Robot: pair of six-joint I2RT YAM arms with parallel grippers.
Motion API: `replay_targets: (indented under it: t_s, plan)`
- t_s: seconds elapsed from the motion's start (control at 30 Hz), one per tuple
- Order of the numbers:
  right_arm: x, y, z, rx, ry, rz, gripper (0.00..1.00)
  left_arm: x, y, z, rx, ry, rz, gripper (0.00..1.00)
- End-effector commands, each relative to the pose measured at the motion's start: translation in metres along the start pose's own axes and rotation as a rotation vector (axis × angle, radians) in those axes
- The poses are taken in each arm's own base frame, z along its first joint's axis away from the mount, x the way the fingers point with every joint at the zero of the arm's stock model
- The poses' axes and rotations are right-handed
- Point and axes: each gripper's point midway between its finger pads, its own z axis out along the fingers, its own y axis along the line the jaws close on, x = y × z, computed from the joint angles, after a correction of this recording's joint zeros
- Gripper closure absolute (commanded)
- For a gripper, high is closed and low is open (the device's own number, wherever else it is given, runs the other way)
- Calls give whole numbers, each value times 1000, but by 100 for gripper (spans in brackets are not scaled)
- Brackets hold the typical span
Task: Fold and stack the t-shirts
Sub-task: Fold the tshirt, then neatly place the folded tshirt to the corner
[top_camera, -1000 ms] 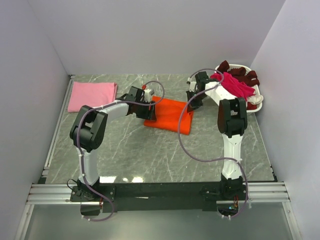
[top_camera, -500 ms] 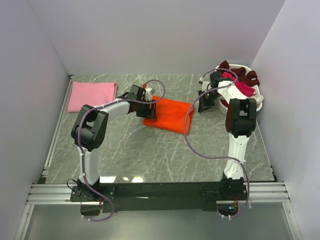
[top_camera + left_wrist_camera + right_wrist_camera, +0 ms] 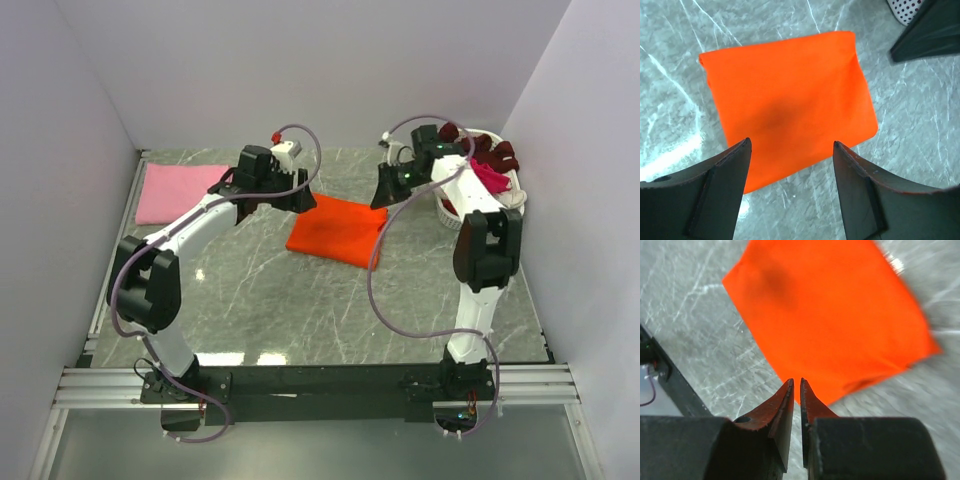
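orange t-shirt (image 3: 338,230): folded rectangle, flat on marble table (image 3: 290,300), frame centre | pink t-shirt (image 3: 183,190): folded, upper left | magenta t-shirt (image 3: 488,176), maroon t-shirt (image 3: 497,152): heaped in white basket (image 3: 514,201), upper right | left gripper (image 3: 790,145): raised by the orange shirt's upper-left corner, jaws wide apart, empty | right gripper (image 3: 796,382): raised by its upper-right corner, jaws pressed together, holding nothing

top external: high behind arm bases, facing down and forward, whole table (image 3: 300,300) | left wrist: near, down past left claw (image 3: 791,145) | right wrist: near, down past right claw (image 3: 795,385) | shared: orange t-shirt (image 3: 338,231), all three
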Motion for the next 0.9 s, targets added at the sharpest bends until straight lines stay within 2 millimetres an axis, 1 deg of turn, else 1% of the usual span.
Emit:
replay_targets:
  t_s: [0.0, 0.03, 0.1, 0.13, 0.17, 0.2, 0.27, 0.3, 0.37, 0.47, 0.53, 0.57, 0.63, 0.7, 0.73, 0.8, 0.83, 0.87]
  plan:
    - [13, -1, 28, -38, 71, 68, 83, 20, -1, 5, 29, 38, -21, 29]
    - [20, -10, 36, -22, 99, 98, 83, 22, 0, 5, 26, 40, -24, 28]
    - [29, -19, 43, 5, 128, 124, 83, 30, 3, 7, 20, 58, -30, 29]
    - [37, -29, 47, 45, 156, 141, 83, 32, 4, 7, 17, 63, -31, 29]
    - [41, -34, 48, 64, 168, 149, 84, 34, 5, 8, 12, 68, -33, 29]
    - [51, -39, 50, 84, 189, 165, 84, 35, 7, 8, 7, 70, -31, 29]
    - [57, -48, 48, 131, 198, 170, 85, 36, 8, 8, -3, 70, -29, 29]
    - [65, -51, 48, 143, 214, 179, 85, 34, 10, 8, -15, 67, -28, 29]
    - [69, -53, 45, 163, 220, 176, 85, 31, 12, 8, -25, 58, -28, 29]
    - [80, -54, 46, 169, 246, 188, 85, 21, 21, 7, -68, 27, -43, 29]
    - [86, -57, 48, 177, 269, 200, 85, 11, 30, 6, -101, -6, -84, 27]
    - [89, -59, 49, 182, 276, 205, 84, 6, 36, 9, -113, -15, -108, 24]
    - [90, -63, 49, 197, 281, 204, 83, 4, 44, 11, -92, -1, -170, 23]
    - [87, -63, 45, 207, 272, 188, 81, 4, 50, 20, -74, 17, -203, 23]
    - [77, -59, 36, 211, 236, 144, 79, 10, 54, 22, -76, 48, -224, 23]
    - [67, -48, 23, 203, 198, 88, 74, 15, 58, 33, -73, 86, -237, 23]
    - [52, -34, 7, 186, 142, 21, 72, 20, 60, 38, -69, 110, -241, 23]
    - [49, -24, -1, 167, 122, -15, 68, 29, 63, 46, -64, 151, -260, 24]
